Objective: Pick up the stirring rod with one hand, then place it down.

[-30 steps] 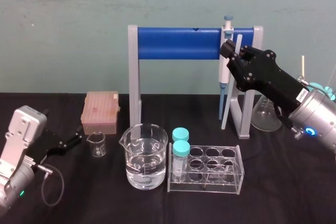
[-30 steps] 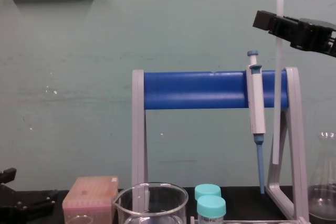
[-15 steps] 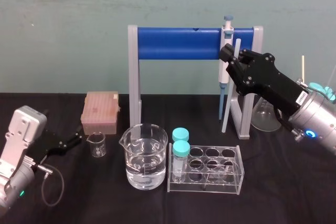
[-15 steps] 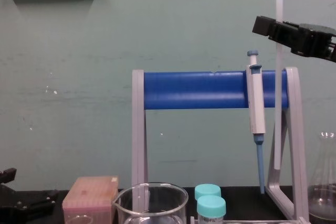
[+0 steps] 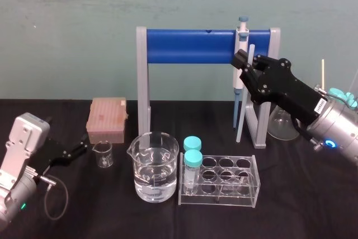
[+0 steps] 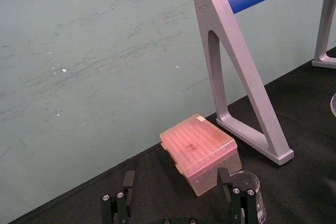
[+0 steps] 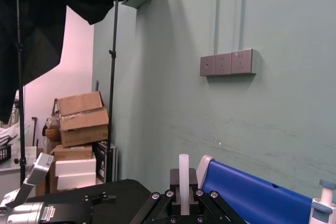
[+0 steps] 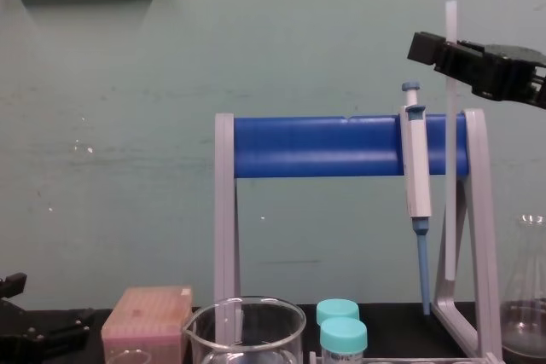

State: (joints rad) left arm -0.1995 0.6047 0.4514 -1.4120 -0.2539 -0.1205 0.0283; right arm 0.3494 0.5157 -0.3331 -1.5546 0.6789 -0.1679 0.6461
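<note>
R hand (image 5: 248,63) is reaching in from the right, up by the right end of the stand's blue bar (image 5: 190,46), and is pinching the stirring rod (image 5: 241,113) near its top w/ both fingers pressed against it. The rod is hanging nearly upright, a short bit poking above the fingers, just beside the pipette (image 5: 240,54) and next to the stand's right leg. In the chest view its lower end (image 8: 449,210) is hanging clear of the counter (image 5: 313,194), not touching it. The R wrist view is showing the rod (image 7: 183,174) sticking up between the fingertips. L hand (image 5: 78,150) is sitting low at the counter's left edge, fingers spread w/ nothing in them, near the small beaker (image 5: 103,154) and pink tip box (image 5: 106,118). The big beaker (image 5: 154,166) and tube rack (image 5: 224,180) are standing in front of the stand.
</note>
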